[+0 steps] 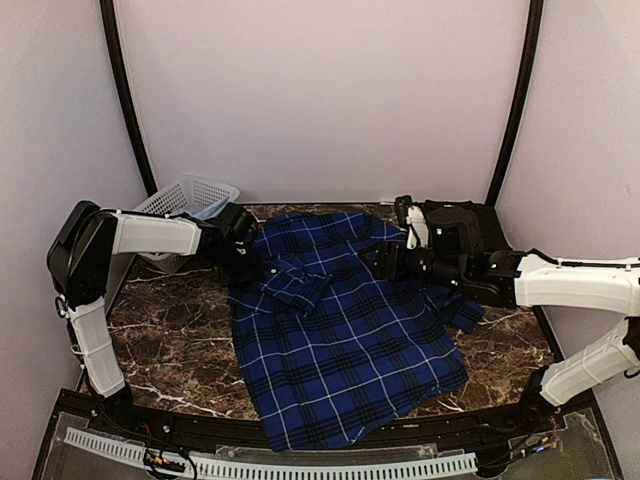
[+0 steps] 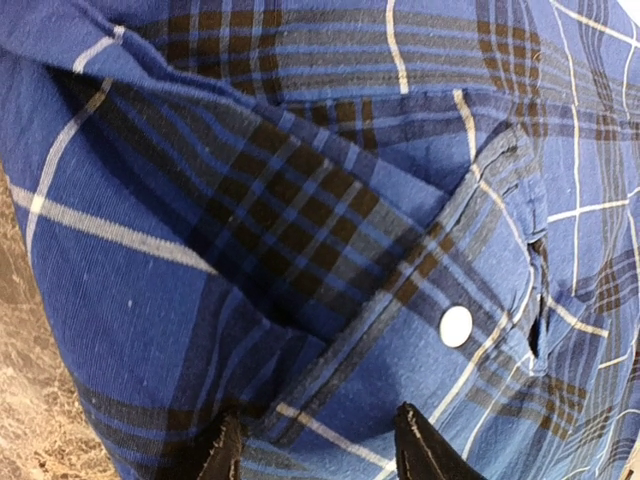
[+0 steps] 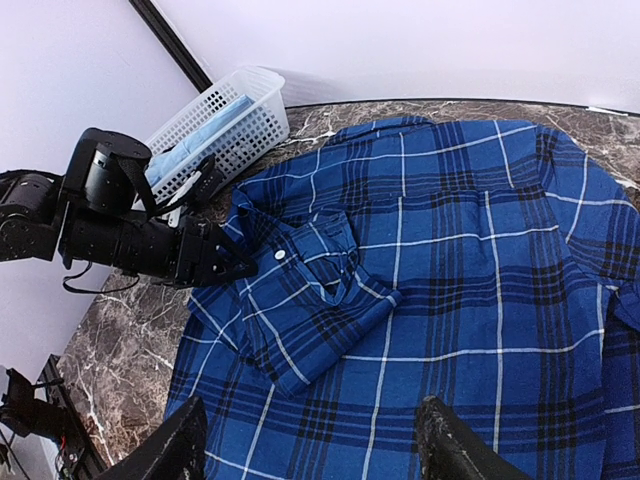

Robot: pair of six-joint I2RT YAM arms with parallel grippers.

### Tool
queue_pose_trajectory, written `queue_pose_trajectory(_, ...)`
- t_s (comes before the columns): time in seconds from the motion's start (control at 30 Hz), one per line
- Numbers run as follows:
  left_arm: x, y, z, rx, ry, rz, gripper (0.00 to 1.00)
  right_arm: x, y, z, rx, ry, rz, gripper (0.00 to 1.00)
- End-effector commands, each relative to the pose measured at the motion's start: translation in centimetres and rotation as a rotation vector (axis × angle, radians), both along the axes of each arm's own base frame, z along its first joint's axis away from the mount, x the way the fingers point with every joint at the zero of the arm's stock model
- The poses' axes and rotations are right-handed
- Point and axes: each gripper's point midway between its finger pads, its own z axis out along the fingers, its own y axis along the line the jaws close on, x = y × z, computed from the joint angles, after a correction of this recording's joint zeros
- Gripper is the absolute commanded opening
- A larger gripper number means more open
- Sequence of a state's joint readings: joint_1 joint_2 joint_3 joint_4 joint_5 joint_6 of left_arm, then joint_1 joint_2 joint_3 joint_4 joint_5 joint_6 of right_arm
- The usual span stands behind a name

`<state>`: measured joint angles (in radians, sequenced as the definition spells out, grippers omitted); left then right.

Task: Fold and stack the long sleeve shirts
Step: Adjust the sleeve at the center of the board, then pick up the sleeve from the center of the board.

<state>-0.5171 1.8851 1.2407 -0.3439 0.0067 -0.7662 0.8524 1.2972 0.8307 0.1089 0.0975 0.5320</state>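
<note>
A royal-blue plaid long sleeve shirt lies spread over the marble table, with one sleeve folded in across its chest. My left gripper sits at that sleeve's cuff. In the left wrist view its jaws stand apart over the cloth near a white button, pinching nothing. My right gripper hovers open above the shirt's upper right part, and its wrist view shows the folded sleeve. A black mass lies behind the right arm; I cannot tell whether it is a shirt.
A white lattice basket holding light blue cloth stands at the back left corner, just behind the left arm. Bare marble shows left of the shirt and at the front right. Black frame posts rise at both back corners.
</note>
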Motion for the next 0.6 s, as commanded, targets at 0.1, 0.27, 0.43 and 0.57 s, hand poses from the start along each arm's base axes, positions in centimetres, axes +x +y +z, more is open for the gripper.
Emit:
queue_pose_trajectory(0.1,1.2,-1.8,0.8,-0.107,-0.033,-0.027,0.48,0.0,-0.3,1.5,0.051,-0.036,-0.010,0.69)
queue_pose_trajectory(0.27,2.0,-3.4,2.6,-0.186,-0.089,-0.078,0.26,0.1,-0.6,1.3,0.063,-0.033,-0.026,0.68)
queue_pose_trajectory(0.43,2.5,-5.2,6.1,-0.284,-0.211,-0.165,0.02,0.3,-0.2,1.0,0.085,-0.023,-0.030,0.67)
queue_pose_trajectory(0.57,1.5,-8.3,9.2,-0.394,-0.284,-0.324,0.00,0.6,0.6,1.2,0.103,-0.018,-0.014,0.67)
